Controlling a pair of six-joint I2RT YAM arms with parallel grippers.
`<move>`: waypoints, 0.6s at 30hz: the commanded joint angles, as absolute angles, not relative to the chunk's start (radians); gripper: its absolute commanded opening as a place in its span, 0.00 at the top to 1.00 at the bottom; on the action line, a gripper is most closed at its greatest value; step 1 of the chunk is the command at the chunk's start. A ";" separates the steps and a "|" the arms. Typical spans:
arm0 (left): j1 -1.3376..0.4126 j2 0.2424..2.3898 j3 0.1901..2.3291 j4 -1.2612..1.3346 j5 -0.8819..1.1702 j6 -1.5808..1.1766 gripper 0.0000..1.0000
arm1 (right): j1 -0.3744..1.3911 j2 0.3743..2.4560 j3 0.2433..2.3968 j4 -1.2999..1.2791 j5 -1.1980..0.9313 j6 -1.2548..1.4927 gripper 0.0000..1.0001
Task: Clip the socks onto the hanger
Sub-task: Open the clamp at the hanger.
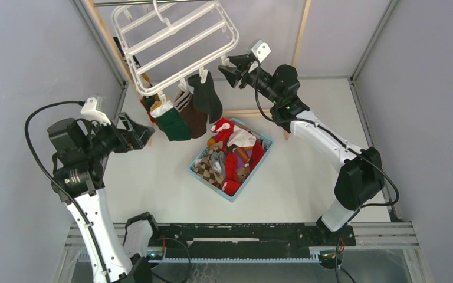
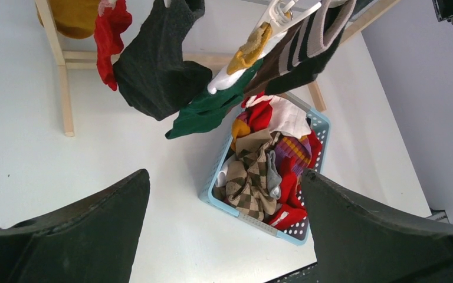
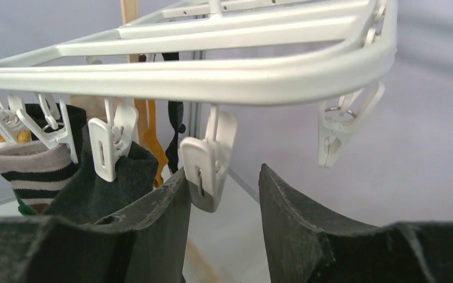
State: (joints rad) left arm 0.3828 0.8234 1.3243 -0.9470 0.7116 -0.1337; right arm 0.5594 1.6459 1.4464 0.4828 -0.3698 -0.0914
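Observation:
The white hanger (image 1: pixel 229 22) hangs tilted at the top, its rim (image 3: pixel 212 88) filling the right wrist view. Three socks hang from its near clips: dark green (image 1: pixel 174 125), brown striped (image 1: pixel 191 115) and black (image 1: pixel 207 94). Several more socks (image 1: pixel 230 156) lie piled in the basket. My right gripper (image 1: pixel 226 65) is raised to the hanger's right corner. It (image 3: pixel 224 172) is open, with an empty white clip (image 3: pixel 205 171) between its fingers, against the left one. My left gripper (image 1: pixel 143 132) hovers wide open and empty at the left, with the basket's socks (image 2: pixel 253 177) off to its right.
The light-blue basket (image 1: pixel 209 184) sits mid-table. A wooden rack (image 1: pixel 253 112) stands behind it and holds the hanger; one leg (image 2: pixel 65 88) shows in the left wrist view. Grey walls close in both sides. Another empty clip (image 3: pixel 339 132) dangles to the right.

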 commanded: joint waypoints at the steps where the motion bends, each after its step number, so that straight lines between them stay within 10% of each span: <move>1: 0.387 0.808 1.379 -0.942 0.753 -0.149 0.00 | 0.573 1.655 1.507 0.520 -0.356 -0.121 0.49; 18: 0.387 0.797 1.424 -0.922 0.825 -0.189 0.00 | 0.611 1.616 1.489 0.451 -0.335 -0.159 0.95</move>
State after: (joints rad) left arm 0.3828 0.8146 1.3689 -0.9527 0.7673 -0.1585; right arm 0.5827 1.6665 1.4857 0.4496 -0.3645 -0.1295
